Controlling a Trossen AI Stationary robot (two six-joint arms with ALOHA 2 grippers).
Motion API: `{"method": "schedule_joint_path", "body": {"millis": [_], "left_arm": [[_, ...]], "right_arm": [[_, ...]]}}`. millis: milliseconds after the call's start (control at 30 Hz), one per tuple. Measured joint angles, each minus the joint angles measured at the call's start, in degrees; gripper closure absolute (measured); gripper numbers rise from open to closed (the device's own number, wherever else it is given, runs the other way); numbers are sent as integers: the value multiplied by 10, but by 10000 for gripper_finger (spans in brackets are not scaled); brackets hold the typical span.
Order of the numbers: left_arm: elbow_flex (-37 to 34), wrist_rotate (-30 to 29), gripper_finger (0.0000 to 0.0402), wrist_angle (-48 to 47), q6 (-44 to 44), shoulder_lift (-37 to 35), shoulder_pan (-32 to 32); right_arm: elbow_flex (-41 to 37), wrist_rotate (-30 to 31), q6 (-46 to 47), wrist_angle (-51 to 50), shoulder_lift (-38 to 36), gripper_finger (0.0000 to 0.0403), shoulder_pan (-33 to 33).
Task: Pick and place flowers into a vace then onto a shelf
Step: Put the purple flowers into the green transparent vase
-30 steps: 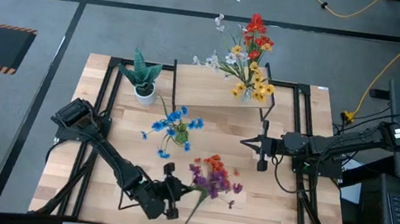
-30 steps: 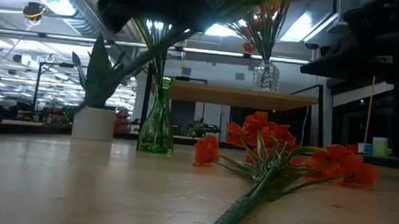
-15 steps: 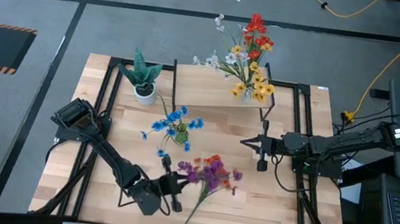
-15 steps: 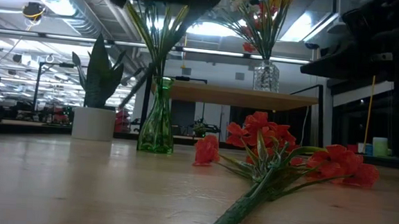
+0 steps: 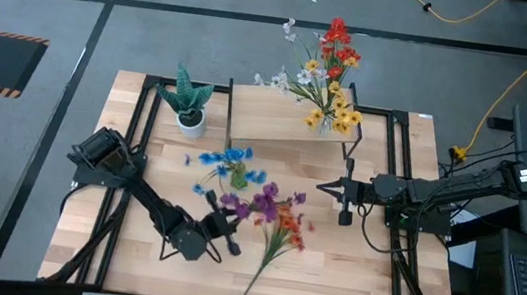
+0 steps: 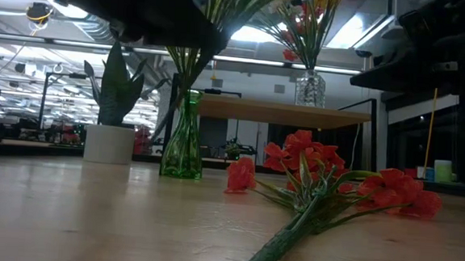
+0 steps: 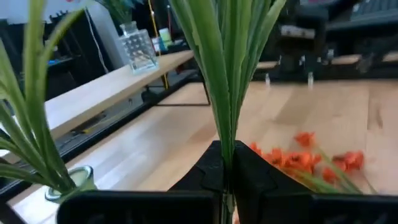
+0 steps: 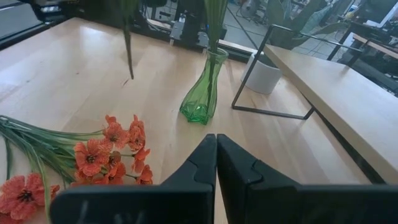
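Note:
My left gripper [image 5: 223, 231] is shut on a purple sprig [image 5: 258, 205], held above the table near the green glass vase [image 8: 202, 87], which holds blue flowers [image 5: 231, 164]. An orange sprig [image 5: 286, 226] lies flat on the tabletop; it also shows in the low view [image 6: 310, 176]. The shelf [image 5: 291, 131] stands at the far side and carries a clear glass vase [image 6: 309, 88] with mixed flowers [image 5: 332, 80]. My right gripper [image 5: 346, 200] is shut and empty at the table's right, clear of the flowers. My left gripper pinches the purple sprig's green stem [image 7: 225, 152] between its two fingers [image 7: 249, 177], below the long leaves. The fingers lie across the stem. The sprig is lifted clear of the table, leaves and blossoms rising past the fingers; its lower stem end [image 8: 129, 53] hangs free.
A spiky green plant in a white pot [image 5: 190, 108] stands at the far left, beside the shelf's black legs [image 8: 273, 112]. Black frame rails run along the table's left and right sides. Bare tabletop [image 5: 111, 240] lies at the near left.
My left gripper has gone from the near edge toward the far edge and the green vase, carrying the purple sprig. The purple blossoms have passed over the orange sprig, which stays flat on the table.

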Motion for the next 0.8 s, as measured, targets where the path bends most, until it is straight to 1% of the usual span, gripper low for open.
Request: {"method": "schedule_joint_path", "body": {"millis": [100, 200, 267, 433, 567, 700, 800], "left_arm": [[-18, 28, 393, 87, 50, 0, 6], [-27, 22, 392, 152, 115, 0, 8], [-29, 7, 392, 181, 153, 0, 11], [-29, 1, 392, 226, 223, 0, 19], [-29, -32, 391, 259, 279, 0, 25], [-29, -27, 391, 330, 359, 0, 25], [-29, -25, 391, 372, 402, 0, 28]], "right_arm": [[0, 0, 0, 0, 0, 387, 0], [0, 0, -2, 0, 0, 387, 0], [0, 0, -1, 0, 0, 387, 0], [0, 0, -1, 0, 0, 387, 0], [0, 0, -1, 0, 0, 387, 0], [0, 0, -1, 0, 0, 387, 0], [0, 0, -1, 0, 0, 387, 0]]}}
